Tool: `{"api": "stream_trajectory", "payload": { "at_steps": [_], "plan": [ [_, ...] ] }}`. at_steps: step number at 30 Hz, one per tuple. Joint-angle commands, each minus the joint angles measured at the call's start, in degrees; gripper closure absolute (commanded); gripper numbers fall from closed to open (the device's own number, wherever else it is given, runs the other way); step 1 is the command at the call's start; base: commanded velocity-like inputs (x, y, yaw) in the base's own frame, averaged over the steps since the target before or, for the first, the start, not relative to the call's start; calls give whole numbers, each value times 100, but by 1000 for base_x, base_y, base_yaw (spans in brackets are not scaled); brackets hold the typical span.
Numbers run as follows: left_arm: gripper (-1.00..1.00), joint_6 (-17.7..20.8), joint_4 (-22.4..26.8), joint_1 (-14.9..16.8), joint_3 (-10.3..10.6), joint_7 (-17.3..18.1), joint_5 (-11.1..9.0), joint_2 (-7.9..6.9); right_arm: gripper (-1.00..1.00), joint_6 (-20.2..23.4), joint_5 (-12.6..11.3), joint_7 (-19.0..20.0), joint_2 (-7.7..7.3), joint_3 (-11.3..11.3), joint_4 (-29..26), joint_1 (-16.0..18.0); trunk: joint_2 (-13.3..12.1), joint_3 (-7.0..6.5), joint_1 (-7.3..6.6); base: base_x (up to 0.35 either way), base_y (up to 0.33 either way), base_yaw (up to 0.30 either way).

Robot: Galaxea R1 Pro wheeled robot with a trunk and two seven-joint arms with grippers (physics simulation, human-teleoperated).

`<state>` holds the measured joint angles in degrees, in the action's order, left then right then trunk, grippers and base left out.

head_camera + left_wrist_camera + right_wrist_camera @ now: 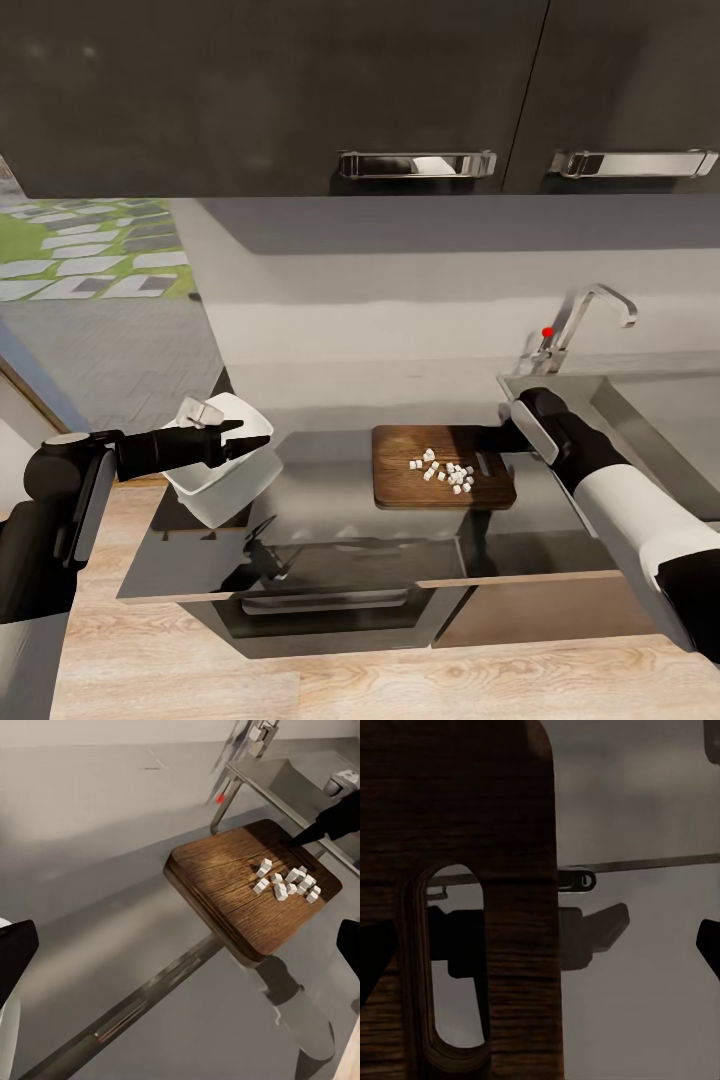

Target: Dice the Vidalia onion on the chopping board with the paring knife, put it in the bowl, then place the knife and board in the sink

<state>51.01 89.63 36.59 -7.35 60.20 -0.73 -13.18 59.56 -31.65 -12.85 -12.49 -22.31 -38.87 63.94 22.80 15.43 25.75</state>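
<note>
The right gripper (497, 437) is open at the chopping board's handle-hole end, near the sink (640, 400). White onion cubes (447, 473) lie on the board, over the countertop (330, 520). The left gripper (250, 440) is open and empty over the bowl (225, 480) at the countertop's left end. No writing is readable.

We see the board (443, 481) lying on the countertop (330, 545) with the cubes (447, 473) on it toward its right end, the bowl (222, 472) well to its left, and the sink (640, 415) behind and to its right.
</note>
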Motion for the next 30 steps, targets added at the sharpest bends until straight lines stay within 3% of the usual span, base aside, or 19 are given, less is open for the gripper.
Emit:
{"api": "stream_trajectory", "payload": {
  "at_steps": [1, 30],
  "plan": [
    [-100, 50, 2, 6, -4, 17, -7, 0, -100, 12, -61, -51, -8, -36, -6, 7, 12, 11, 3, 0, 0, 0],
    [-100, 50, 3, 6, -10, 10, -6, 0, -100, 2, -61, -51, -8, -70, 3, -145, 12, 11, 3, 0, 0, 0]
  ]
}}
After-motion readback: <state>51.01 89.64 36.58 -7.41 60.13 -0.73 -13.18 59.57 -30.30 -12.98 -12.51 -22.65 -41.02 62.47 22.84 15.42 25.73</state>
